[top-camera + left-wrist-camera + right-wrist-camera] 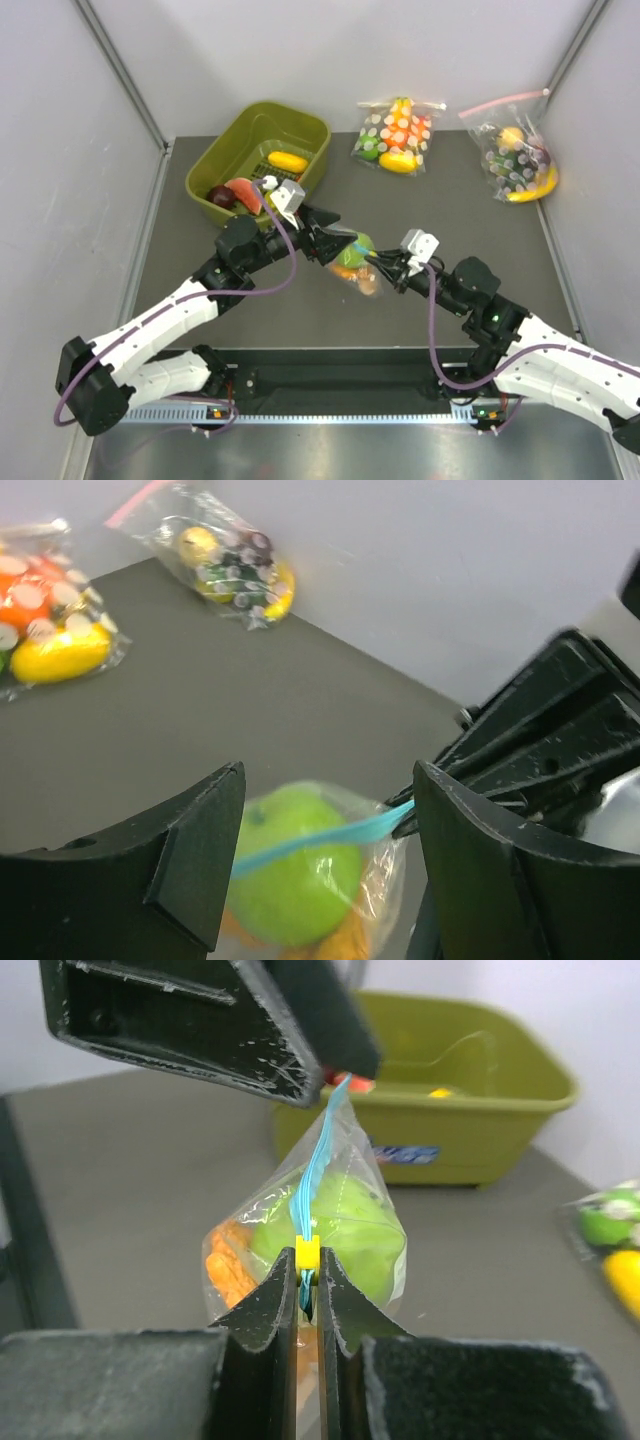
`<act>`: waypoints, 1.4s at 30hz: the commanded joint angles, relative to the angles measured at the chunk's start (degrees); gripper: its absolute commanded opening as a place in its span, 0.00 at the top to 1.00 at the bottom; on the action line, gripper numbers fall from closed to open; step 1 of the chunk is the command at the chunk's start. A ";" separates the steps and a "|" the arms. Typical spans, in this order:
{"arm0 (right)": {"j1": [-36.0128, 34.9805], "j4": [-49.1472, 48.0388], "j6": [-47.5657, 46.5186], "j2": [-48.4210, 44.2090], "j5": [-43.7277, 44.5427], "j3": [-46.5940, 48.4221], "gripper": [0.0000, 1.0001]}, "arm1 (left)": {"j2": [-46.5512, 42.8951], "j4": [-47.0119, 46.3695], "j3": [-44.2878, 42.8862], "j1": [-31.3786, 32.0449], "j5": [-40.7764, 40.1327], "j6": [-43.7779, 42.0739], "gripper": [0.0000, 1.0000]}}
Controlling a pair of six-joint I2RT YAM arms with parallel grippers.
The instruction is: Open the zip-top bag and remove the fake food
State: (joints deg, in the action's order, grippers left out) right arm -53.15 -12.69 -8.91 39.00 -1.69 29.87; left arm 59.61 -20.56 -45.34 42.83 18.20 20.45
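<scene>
Two arms meet over the middle of the tabletop point(440, 180), and the zip-top bag point(357, 270) hangs between them. The right fingers point(308, 1295) are pinched tight on one end of the bag's blue strip point(320, 1150), just below a small yellow slider point(307, 1253). The left fingers point(340, 245) stand wide apart on either side of the bag's other end, clamping nothing. Inside the bag are a green fruit point(300, 880) and orange pieces point(228, 1265). A green bin point(215, 165) sits behind.
</scene>
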 commanded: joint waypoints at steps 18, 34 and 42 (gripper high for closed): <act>5.68 17.79 1.08 3.01 -26.87 6.96 1.00 | 8.94 19.85 -5.90 0.24 33.66 -25.81 0.30; 8.23 16.47 1.96 1.26 -26.79 5.82 0.54 | 13.78 22.32 -5.46 0.33 36.58 -25.82 1.00; 8.23 14.71 2.84 0.55 -25.11 3.45 0.22 | 4.99 7.30 2.45 0.32 29.61 -17.04 1.00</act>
State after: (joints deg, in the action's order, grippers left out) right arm -45.45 5.65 -6.63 39.62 -26.98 33.76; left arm 68.84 -3.99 -44.29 43.00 49.60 -0.93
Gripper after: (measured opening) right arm 0.772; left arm 0.020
